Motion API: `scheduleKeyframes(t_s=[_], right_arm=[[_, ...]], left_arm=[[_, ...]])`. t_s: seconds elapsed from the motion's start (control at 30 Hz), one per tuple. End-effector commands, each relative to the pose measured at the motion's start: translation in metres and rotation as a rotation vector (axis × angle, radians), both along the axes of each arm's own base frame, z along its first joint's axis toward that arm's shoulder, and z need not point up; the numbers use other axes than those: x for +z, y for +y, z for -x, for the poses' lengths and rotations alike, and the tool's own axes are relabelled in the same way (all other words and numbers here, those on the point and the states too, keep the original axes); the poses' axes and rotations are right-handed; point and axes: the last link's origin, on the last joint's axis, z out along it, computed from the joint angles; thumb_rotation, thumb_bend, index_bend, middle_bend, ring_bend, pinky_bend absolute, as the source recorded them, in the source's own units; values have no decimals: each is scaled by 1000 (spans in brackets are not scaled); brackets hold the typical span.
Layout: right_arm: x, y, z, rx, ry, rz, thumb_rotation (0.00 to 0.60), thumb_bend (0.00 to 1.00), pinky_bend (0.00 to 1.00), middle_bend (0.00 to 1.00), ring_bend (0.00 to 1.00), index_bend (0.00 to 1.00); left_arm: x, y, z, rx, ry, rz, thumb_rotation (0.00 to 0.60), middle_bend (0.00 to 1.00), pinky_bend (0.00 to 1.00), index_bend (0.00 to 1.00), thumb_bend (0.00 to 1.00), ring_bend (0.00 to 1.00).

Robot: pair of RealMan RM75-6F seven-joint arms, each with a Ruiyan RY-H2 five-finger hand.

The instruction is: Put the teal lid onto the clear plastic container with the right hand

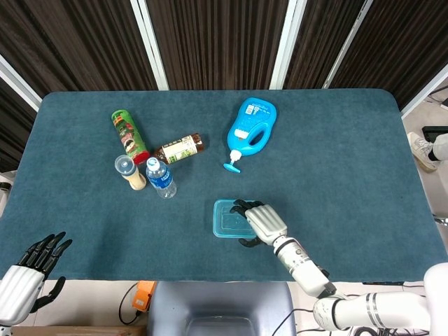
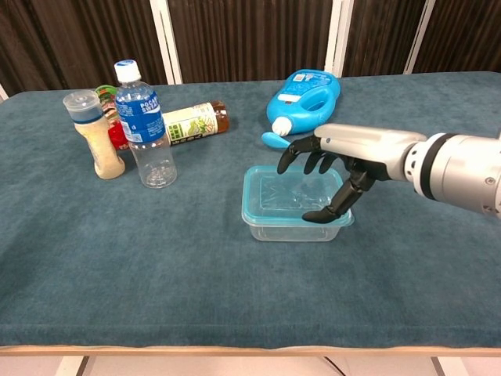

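The teal lid [image 1: 225, 218] [image 2: 283, 194] lies flat on top of the clear plastic container [image 2: 283, 230] near the table's front middle. My right hand [image 1: 257, 222] [image 2: 346, 151] arches over the lid's right half, fingers spread and curved down. Its fingertips hover at the lid's far edge and the thumb tip touches the near right rim. It holds nothing. My left hand [image 1: 31, 270] shows only in the head view, off the table's front left corner, with fingers apart and nothing in it.
A blue detergent bottle [image 1: 250, 126] [image 2: 304, 98] lies behind the container. To the left stand a water bottle [image 1: 161, 178] [image 2: 145, 125] and a spice shaker [image 1: 129, 172] [image 2: 94, 135], with a green can [image 1: 129, 136] and a brown bottle [image 1: 178, 148] [image 2: 194, 123] lying down.
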Motion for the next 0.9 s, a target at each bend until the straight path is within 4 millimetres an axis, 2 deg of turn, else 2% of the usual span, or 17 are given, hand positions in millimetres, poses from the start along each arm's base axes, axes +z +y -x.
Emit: scheduleKeyframes(t_s=[0.03,0.9], right_arm=[[-1,0,-1,-1,-3,-2,600,416,338,254,259,361],[-12,1,2,-8,8,-24,600,416,340,254,260,362]], left_arm=[[0,0,0,0,-1,0,600,0,161,0,433,0],[1,-1,0,-2,-4,-2,600,0,161,0,432,0]])
